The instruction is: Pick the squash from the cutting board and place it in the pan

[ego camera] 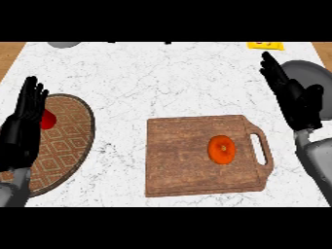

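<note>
An orange round squash lies on the wooden cutting board in the middle of the white counter, near the board's handle slot. The grey pan sits at the right edge, partly hidden behind my right hand. That hand is open, fingers straight and pointing up, above and to the right of the squash and apart from it. My left hand is open with fingers up at the left edge, resting over a round woven mat.
A round woven mat lies at the left with a small red thing on it, half hidden by my left hand. A yellow item and a grey object sit at the counter's far edge.
</note>
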### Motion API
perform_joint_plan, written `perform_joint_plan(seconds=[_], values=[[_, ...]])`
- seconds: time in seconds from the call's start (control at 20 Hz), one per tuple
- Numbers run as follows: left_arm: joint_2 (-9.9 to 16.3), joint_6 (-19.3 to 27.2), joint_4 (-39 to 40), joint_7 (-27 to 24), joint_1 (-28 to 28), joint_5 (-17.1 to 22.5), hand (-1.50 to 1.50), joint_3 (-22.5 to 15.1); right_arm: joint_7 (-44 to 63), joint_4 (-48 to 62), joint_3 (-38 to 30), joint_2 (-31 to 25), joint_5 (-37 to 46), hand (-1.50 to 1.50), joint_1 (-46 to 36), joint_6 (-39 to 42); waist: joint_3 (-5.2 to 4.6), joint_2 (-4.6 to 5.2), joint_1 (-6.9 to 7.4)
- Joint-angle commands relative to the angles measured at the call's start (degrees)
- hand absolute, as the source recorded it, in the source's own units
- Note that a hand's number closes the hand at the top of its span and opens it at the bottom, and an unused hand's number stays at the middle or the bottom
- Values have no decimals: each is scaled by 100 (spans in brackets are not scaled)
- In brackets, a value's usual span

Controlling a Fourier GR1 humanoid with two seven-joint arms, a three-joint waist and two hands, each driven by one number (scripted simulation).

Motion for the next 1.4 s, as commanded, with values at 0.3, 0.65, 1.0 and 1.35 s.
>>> perform_joint_plan(seconds=[0.3, 0.65, 1.0, 1.35], values=[[10, -391, 220, 534, -396, 29, 0, -279, -1480, 510, 1328, 212, -567, 150, 20, 3520, 85, 216, 63], [59, -475, 497, 668, -395, 45, 0, -130, -5027, 1183, -152, -1180, 666, -150, 671, 2654, 77, 102, -196], [-140, -567, 747, 672, -701, -70, 0, -101, -4541, 1307, 18, -2218, 1485, -150, -443, 3376, 49, 72, -86], [-17, -793, 742, 911, -816, -27, 0, 230, -3373, 804, 38, -2432, 1721, -150, -1241, 4070, 52, 61, -51]])
